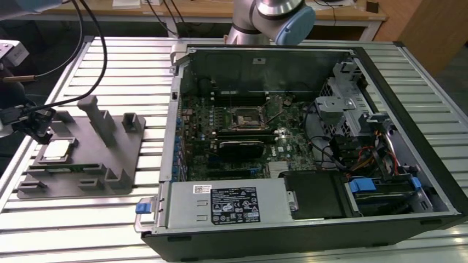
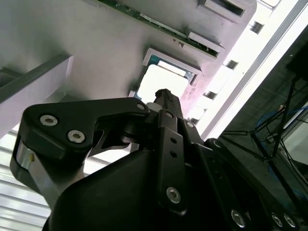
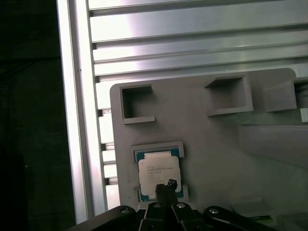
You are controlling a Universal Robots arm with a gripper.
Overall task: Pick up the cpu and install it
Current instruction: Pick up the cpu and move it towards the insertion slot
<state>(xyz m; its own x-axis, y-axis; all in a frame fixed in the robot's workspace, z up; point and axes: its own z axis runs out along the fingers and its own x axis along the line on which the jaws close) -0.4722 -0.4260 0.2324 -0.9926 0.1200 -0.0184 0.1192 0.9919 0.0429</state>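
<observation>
1. exterior view: the gripper hangs at this view's left edge over the grey tray, which sits on the slatted tabletop. the cpu lies flat in its pocket in the tray, just under the tool. well apart, toward this view's right, the open computer case shows the socket on its board. no other view shows this stretch between tray and socket.
2. second wrist view: past the black linkage, the gripper tip stands against the bright cpu top. the jaws look drawn together with nothing between them. i cannot tell whether the tip touches the chip.
3. first wrist view: this view looks straight down on the cpu, framed by the pocket's raised rim. the tip sits over the chip's edge nearest the camera rather than its middle, an offset the exterior view hides. in my judgement a good pickup needs the tool centred and square to the chip. the lift should be level, so no corner catches the pocket walls.
</observation>
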